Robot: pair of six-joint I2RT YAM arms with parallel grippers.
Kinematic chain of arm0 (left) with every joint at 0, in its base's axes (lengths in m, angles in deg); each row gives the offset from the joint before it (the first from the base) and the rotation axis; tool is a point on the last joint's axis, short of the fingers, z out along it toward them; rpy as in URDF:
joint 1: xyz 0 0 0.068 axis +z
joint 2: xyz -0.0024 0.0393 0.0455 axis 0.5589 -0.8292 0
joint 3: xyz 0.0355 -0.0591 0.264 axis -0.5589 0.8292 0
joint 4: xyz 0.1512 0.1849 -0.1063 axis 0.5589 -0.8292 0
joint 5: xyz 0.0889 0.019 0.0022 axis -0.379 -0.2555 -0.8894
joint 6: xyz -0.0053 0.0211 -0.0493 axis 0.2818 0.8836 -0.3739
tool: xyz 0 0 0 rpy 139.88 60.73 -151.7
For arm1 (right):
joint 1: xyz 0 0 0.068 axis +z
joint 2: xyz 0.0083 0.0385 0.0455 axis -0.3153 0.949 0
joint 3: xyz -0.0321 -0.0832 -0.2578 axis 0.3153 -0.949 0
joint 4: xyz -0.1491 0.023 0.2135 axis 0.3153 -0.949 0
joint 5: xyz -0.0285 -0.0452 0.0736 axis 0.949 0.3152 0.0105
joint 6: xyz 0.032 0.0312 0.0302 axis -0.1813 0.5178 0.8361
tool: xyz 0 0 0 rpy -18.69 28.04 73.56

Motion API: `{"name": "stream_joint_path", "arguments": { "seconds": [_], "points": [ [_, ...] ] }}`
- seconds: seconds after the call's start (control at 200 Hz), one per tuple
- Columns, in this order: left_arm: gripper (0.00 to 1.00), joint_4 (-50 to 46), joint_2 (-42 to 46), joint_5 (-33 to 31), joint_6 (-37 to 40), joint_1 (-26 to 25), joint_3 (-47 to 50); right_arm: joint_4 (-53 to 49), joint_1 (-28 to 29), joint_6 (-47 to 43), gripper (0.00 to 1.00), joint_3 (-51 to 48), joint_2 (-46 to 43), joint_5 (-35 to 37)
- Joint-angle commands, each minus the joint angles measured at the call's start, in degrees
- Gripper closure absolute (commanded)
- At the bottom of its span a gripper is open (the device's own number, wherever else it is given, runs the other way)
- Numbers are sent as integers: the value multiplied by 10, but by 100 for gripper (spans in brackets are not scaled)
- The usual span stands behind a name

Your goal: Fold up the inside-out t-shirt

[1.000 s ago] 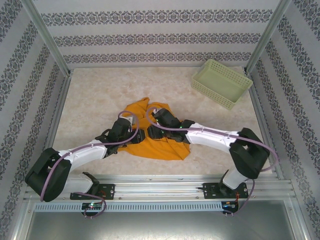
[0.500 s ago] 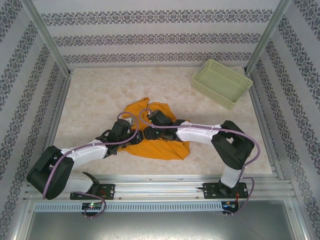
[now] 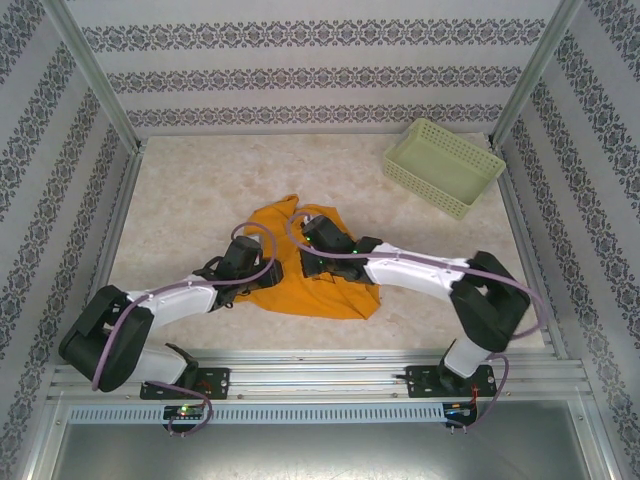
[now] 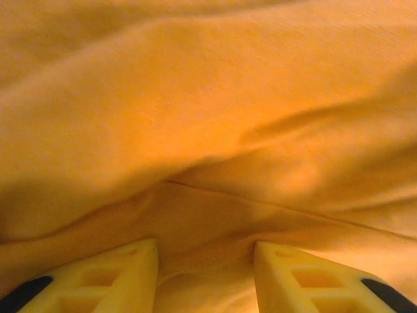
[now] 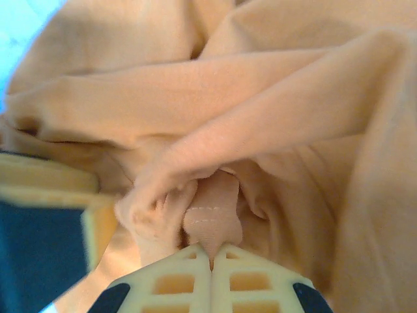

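T-shirt [image 3: 310, 275] lies bunched in a heap mid-tabletop [image 3: 200, 190], on the arms' side, well apart from the green lattice basket [image 3: 443, 165] at the far right corner. Step in hand, prob.: get grips on the cloth to open the bundle out. To do it well: pinch one layer only, pref. a hem or seam, then lift slow & draw the two grips apart so the heap unrolls w/o twisting. Right fingers [image 5: 195, 274] clenched tight on a stitched edge of fabric. Left fingers [image 4: 111, 277] partway open, tips pushed into cloth that bulges btw them, nothing pinched yet.
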Motion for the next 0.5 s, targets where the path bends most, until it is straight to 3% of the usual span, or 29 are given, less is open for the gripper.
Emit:
{"name": "stream_joint_path", "arguments": {
  "seconds": [0.0, 0.25, 0.495],
  "points": [
    [55, -58, -20, -56, -2, 27, -29, -62, 17, -17, 100, -17, -82, 62],
    [54, -75, -36, -58, -19, 76, -34, -160, 25, -25, 100, -44, -247, 126],
    [54, -77, 7, -19, 6, 73, -36, -151, 19, -40, 100, -2, -313, 96]
  ]
}}
